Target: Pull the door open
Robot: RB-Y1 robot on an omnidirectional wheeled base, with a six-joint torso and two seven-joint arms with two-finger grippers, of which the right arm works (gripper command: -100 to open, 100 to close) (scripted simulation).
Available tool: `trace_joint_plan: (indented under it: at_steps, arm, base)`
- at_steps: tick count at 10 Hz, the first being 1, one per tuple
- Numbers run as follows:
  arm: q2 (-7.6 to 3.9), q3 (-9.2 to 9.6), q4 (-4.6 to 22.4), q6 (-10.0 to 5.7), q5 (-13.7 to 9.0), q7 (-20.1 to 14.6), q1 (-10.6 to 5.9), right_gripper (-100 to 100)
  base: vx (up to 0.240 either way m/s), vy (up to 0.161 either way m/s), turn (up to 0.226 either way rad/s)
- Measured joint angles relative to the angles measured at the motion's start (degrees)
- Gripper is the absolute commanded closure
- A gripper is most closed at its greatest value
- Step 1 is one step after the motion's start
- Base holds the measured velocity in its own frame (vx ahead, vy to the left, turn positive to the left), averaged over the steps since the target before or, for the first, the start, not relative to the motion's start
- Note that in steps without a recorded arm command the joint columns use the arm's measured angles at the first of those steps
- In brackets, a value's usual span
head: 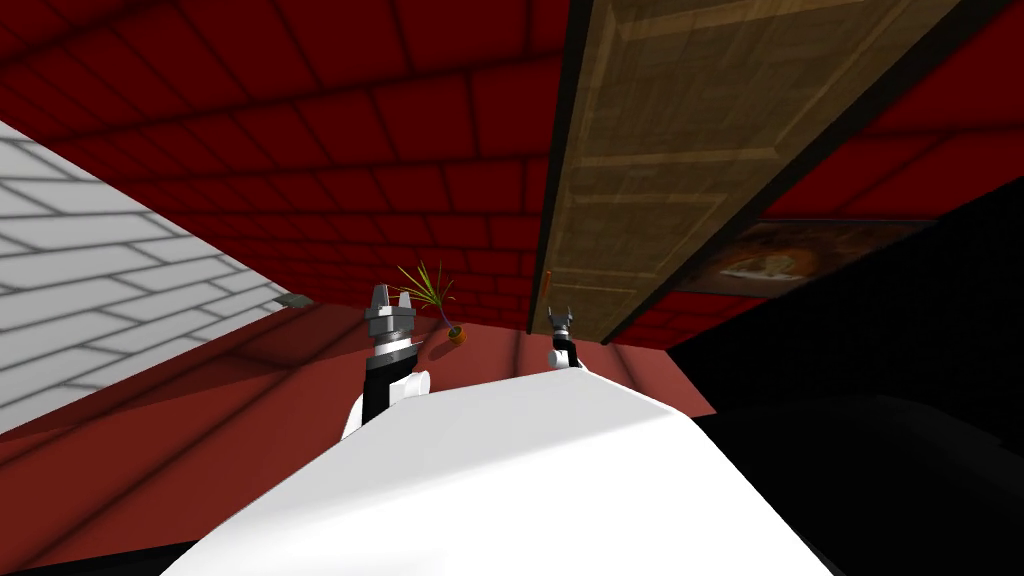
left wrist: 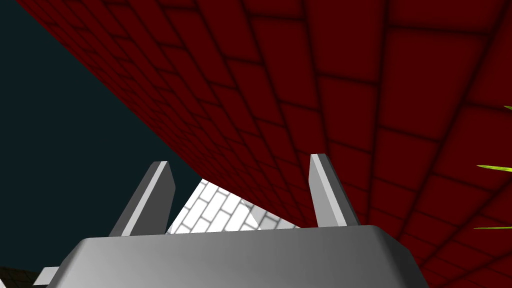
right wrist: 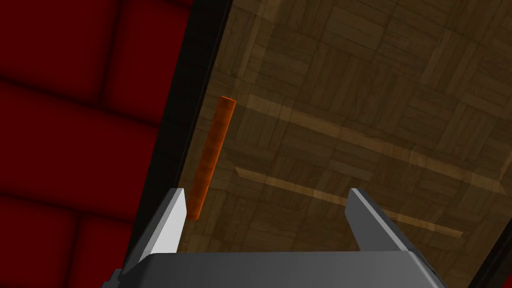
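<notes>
Ahead of the open, empty right gripper (right wrist: pixel 265 194): wooden door (right wrist: pixel 350 100), likely heavy and stiff; hold point, slim rigid orange bar handle (right wrist: pixel 212 155) beside its edge.

The handle (right wrist: pixel 211 157) runs along the door (head: pixel 650 150)'s left edge; the potted plant (head: pixel 435 300) stands further left

Grey, blade-fingered right tool (right wrist: pixel 266 194)
</notes>
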Motion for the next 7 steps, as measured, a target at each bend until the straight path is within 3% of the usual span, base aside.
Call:
trace_joint_plan:
  at_steps: [3, 5, 7]
  arm:
    - [-0.17, 0.14, 5.1, -1.09, -2.8, -3.6, -1.91, -100]
    - [-0.25, 0.15, 6.7, -1.16, -4.6, -5.7, -2.15, -100]
    - [-0.33, 0.14, 9.8, -1.57, -6.2, -7.6, -3.51, -100]
  base:
    - [0.092, -0.039, 0.134]
    - [0.073, -0.04, 0.13]
    - [0.083, -0.055, 0.116]
